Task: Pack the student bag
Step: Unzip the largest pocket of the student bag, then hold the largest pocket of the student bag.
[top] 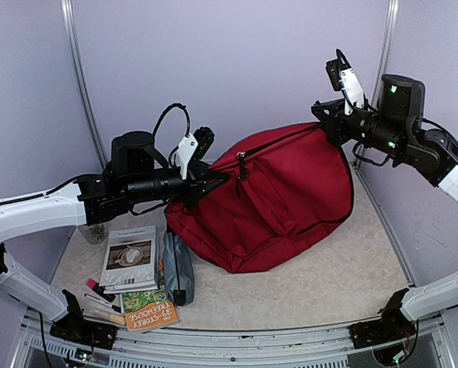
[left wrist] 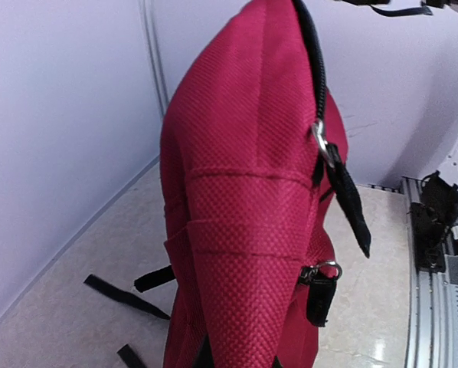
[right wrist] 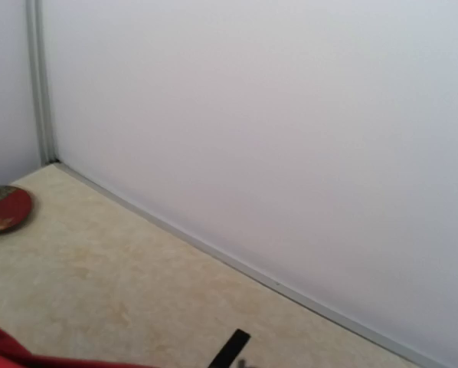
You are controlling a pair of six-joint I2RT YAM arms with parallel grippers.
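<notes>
Your student bag (top: pixel 290 192) is held up above the surface (top: pixel 328 284): coarse-woven dark red fabric, black zip, bulging rounded shape. Left jaws and right jaws are pressed together, each pinching a top corner. Surface is mottled beige; walls (top: pixel 214 61) are plain and pale.

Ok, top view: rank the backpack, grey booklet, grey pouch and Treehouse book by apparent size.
1. dark red backpack
2. grey booklet
3. grey zip pouch
The Treehouse book lies partly under the booklet, so its rank is unsure.
</notes>
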